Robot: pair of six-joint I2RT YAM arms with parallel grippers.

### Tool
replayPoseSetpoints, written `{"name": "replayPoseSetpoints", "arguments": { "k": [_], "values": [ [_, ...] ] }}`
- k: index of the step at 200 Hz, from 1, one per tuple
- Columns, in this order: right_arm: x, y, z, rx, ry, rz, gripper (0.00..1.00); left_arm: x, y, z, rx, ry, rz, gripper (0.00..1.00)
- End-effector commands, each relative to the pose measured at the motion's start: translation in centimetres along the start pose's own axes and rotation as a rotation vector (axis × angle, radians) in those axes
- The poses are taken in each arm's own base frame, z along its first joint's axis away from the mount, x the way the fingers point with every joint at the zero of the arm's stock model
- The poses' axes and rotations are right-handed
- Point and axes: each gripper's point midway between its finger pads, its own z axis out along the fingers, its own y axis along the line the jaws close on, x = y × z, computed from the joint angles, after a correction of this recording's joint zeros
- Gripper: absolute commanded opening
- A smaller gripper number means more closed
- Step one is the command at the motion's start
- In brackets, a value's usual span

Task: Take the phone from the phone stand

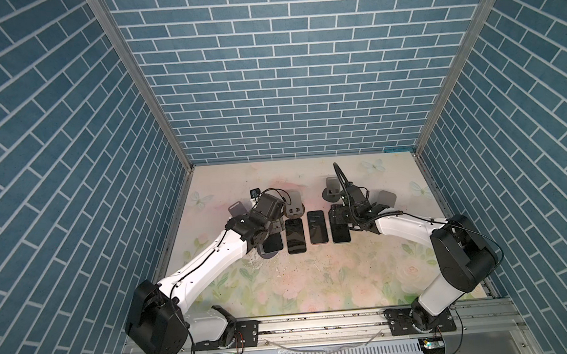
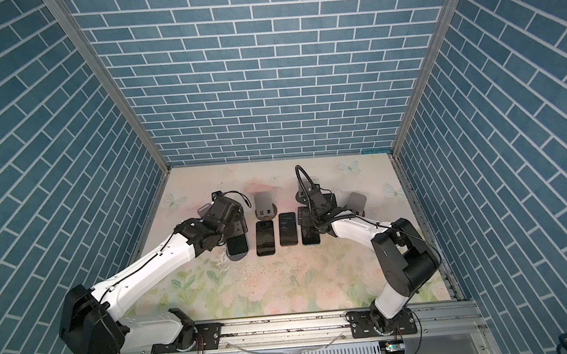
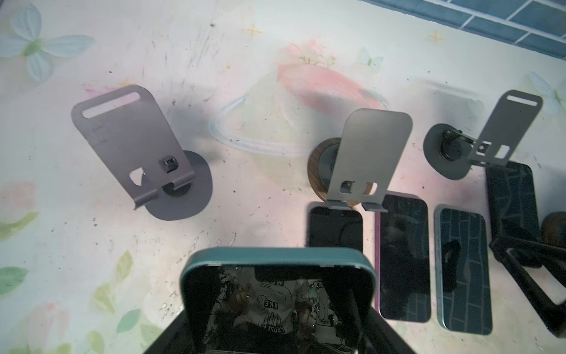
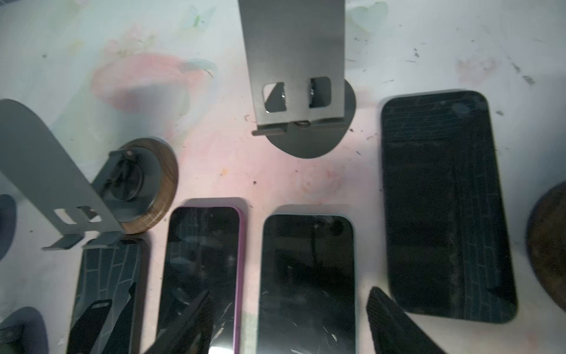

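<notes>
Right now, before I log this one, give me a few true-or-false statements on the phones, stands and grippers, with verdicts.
1. The left gripper holds a teal-cased phone. True.
2. A phone rests on the wooden-based stand. False: the wooden-based stand is empty.
3. The purple-edged phone lies flat on the table, screen up. True.
4. The right gripper is clamped on a phone. False: the right gripper is open and grips nothing.
</notes>
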Motion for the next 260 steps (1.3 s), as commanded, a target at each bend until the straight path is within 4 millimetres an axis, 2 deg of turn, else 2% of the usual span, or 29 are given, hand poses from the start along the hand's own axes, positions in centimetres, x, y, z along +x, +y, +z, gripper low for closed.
{"name": "replayPoseSetpoints", "arguments": {
  "k": [1,84,161,200,260],
  "values": [
    [-2.1,-1.8,-1.5,0.094,-0.034,-0.018,0.79,-0.4,-2.3,-1.4,0.059,-0.008,-0.008,0.55],
    [-3.1,-6.0,-3.4,0.158,-0.067,0.033,0.79,3.1,-9.5,-1.0,0.137,0.065,0.1,0.55],
    [-2.9,-7.5,-4.9,0.161,-0.087,0.071,0.79,8.4,-15.0,1.0,0.193,0.203,0.15,0.55],
    [-3.3,-7.8,-5.7,0.16,-0.108,0.081,0.79,11.3,-15.9,2.1,0.183,0.293,0.13,0.55],
    [-3.7,-7.9,-7.3,0.139,-0.146,0.093,0.8,15.8,-14.7,3.0,0.105,0.434,0.039,0.56]
  ]
}}
